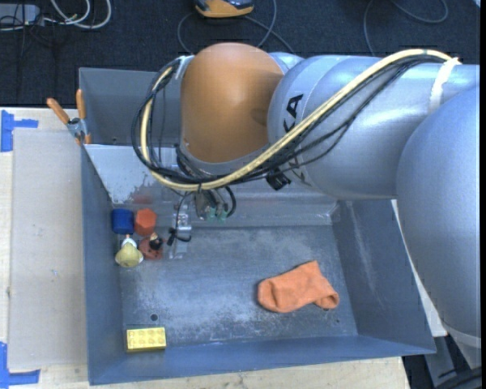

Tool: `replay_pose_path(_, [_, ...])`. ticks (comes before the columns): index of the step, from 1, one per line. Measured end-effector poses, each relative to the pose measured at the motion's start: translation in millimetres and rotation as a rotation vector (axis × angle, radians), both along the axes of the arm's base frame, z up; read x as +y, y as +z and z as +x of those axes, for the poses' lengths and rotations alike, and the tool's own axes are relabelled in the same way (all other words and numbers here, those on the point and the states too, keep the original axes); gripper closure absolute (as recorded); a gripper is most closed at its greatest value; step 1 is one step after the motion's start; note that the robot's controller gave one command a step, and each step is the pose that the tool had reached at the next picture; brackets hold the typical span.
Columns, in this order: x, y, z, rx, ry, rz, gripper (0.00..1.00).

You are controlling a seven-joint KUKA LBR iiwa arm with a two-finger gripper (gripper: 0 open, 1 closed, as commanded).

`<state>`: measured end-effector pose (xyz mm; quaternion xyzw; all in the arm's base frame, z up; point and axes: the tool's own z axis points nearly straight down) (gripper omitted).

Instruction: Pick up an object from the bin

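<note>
Blue block (122, 220) lies farthest to the view's left of the hand, a pale yellow rounded toy (129, 254) just below it and an orange-red block (146, 220) beside it. A yellow brick (146, 339) sits well below. A small red piece (152, 247) is just beside the hand (178, 235), low in the bin (227, 298); whether the hand is released or clenched, I cannot tell. An orange cloth (298, 288) lies well apart on its other side.

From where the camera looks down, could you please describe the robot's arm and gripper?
The arm has thick, rounded silver-grey segments, one bearing dark lettering. An orange dome cover caps the wrist. Black and yellow cables run along the arm and loop round the cover. The gripper beneath is small and metallic grey.
</note>
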<state>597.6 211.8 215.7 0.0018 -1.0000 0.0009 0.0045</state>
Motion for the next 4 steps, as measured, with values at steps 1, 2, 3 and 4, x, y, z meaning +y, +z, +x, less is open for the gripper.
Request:
replay_pose_path(1, [-1,5,1.5,-0.008,-0.004,0.002,0.00])
replay_pose_path(2, [-31,-50,-33.5,-0.004,0.043,0.002,0.00])
replay_pose_path(3, [-20,-77,-27.6,0.002,0.033,-0.002,0.00])
replay_pose_path(4, [-1,-105,11.5,-0.009,0.054,0.004,0.00])
